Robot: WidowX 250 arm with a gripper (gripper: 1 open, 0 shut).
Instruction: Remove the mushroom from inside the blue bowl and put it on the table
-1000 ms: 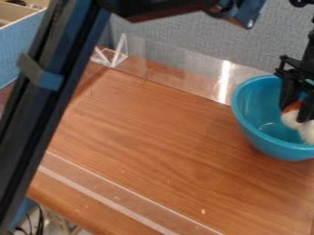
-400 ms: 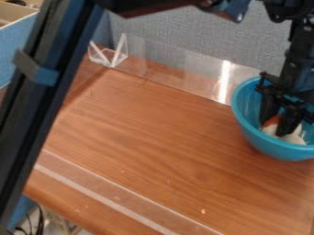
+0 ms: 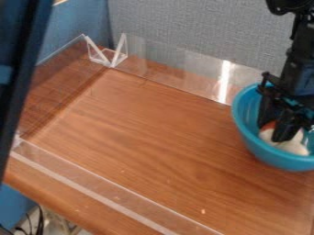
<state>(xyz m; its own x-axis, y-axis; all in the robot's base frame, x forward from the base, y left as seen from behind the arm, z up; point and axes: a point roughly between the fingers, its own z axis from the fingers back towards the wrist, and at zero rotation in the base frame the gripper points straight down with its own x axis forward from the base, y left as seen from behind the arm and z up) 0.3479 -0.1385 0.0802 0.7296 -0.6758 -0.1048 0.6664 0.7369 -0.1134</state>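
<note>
Gripper is lowered into the blue bowl at the table's right edge; jaws clamped on the mushroom.

A black robot arm with a slim, dark segmented body ends in a black gripper with narrow fingers.

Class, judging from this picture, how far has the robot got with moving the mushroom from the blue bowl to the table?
Nothing is finished. The pincer reaches down into the blue bowl at the mushroom; a firm grip isn't clear. Lifting and setting it on the table remain.
</note>
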